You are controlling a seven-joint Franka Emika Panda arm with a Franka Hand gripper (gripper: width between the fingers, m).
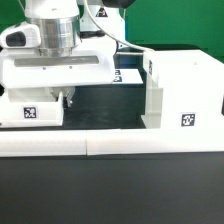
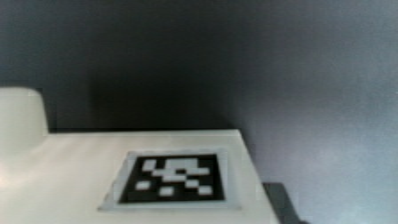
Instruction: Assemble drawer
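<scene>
Nearest the camera in the exterior view, a long low white bar runs across the front edge of the desk and closes off that side. Behind it, at the exterior view's left, lies a shallow drawer tray with its tag facing forward. It looks like light, stiff, smooth plastic, so it is likely to slide under a push; a thin wall or rim seems the best place to take hold, not the broad flat face.

The pincer hangs just at this tray's inner end. The wrist view shows the tray's tagged surface close below and only one pale fingertip, but the jaws are closed; I cannot tell whether they touch the part.

At the exterior view's right stands the tall drawer shell, upright and well apart from the tray, with bare dark desk between them — the open room for travel. Farthest back, a bit of the marker board shows.
</scene>
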